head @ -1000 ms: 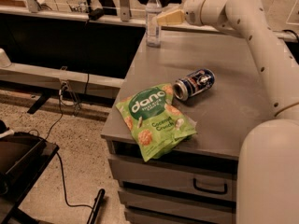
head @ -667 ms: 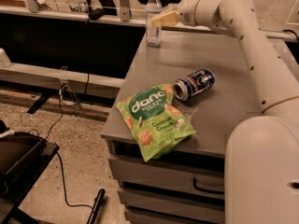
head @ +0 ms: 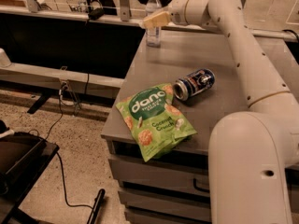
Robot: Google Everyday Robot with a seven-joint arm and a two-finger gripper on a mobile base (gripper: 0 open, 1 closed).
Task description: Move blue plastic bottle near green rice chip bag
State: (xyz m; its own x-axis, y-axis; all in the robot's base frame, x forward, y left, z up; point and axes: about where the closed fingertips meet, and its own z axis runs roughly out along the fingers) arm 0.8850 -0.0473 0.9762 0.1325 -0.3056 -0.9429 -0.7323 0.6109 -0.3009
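Note:
The blue plastic bottle (head: 152, 4) stands upright at the far left corner of the grey cabinet top (head: 154, 64). It is clear, with a white cap and a pale label. My gripper (head: 156, 20) reaches in from the right at the bottle's mid height and overlaps it, hiding part of its body. The green rice chip bag (head: 154, 120) lies flat at the near left corner of the cabinet top, partly overhanging the front edge. The bag is well apart from the bottle.
A blue-and-silver soda can (head: 194, 84) lies on its side just right of the bag's top. My white arm (head: 243, 55) spans the right side of the cabinet top. Drawers (head: 154, 181) are below, a cable (head: 60, 120) on the floor and a dark ledge (head: 56, 36) to the left.
My gripper has moved left along the far edge and now overlaps the bottle. The bottle, the can and the bag have not moved.

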